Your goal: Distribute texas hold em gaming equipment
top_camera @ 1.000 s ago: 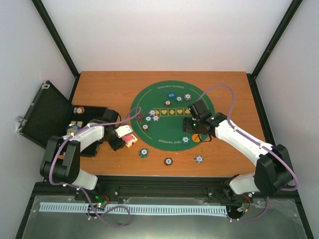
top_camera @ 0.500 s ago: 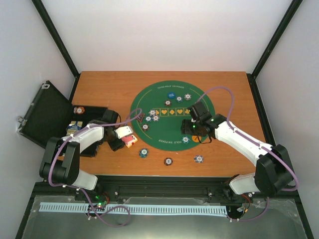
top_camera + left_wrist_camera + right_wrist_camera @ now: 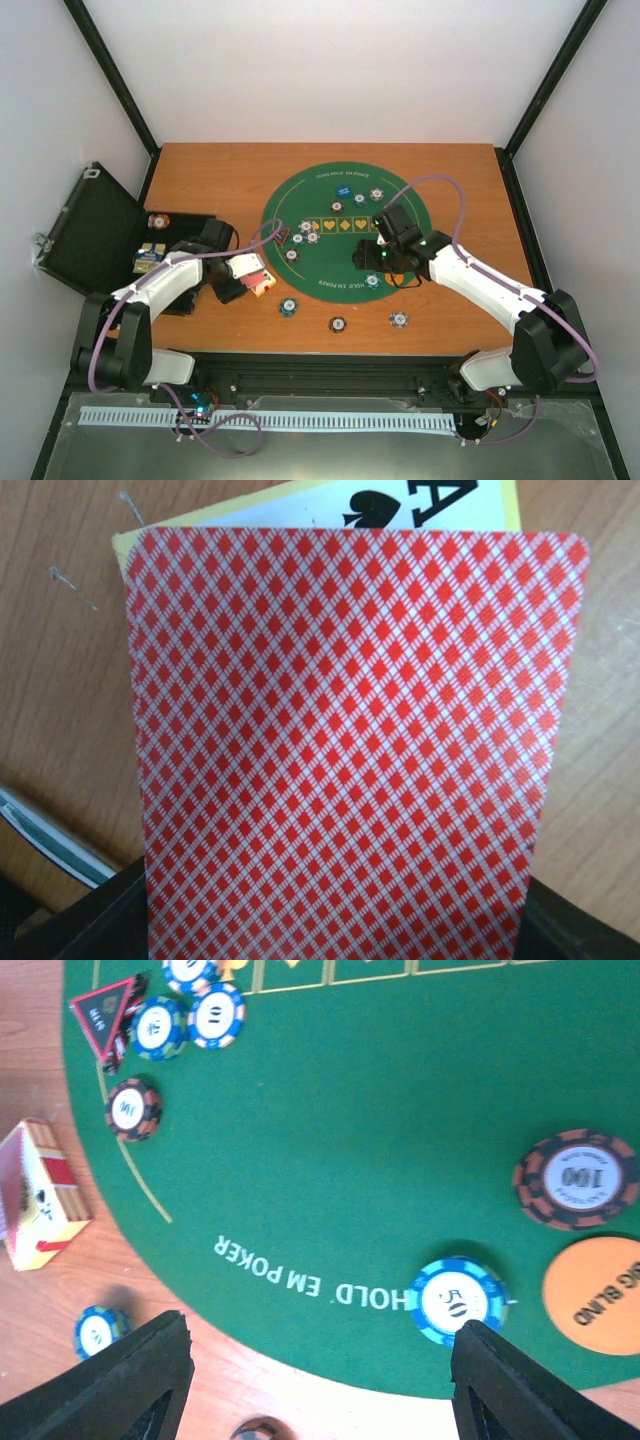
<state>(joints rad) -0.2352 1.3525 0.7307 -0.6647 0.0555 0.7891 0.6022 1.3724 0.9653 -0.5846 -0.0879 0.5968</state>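
Left claw (image 3: 236, 276): pinched a deck of red-backed cards (image 3: 350, 750), left of centre, over the card box (image 3: 440, 500).
Right claw (image 3: 320, 1380): stood spread above the green mat (image 3: 380, 1110), near the 50 chip (image 3: 457, 1300).
Care needed: a straight lift seemed best.

Robot lab test cell: white enclosure panels (image 3: 330, 70), black frame posts (image 3: 110, 70), wooden counter (image 3: 220, 175) inside, left arm (image 3: 165, 275) and right arm (image 3: 480, 280) bolted to near rail (image 3: 330, 372), purple cabling (image 3: 440, 182).

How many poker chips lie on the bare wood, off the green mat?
3, in a row before the mat's near edge: left chip, middle chip, right chip. Others may be hidden.
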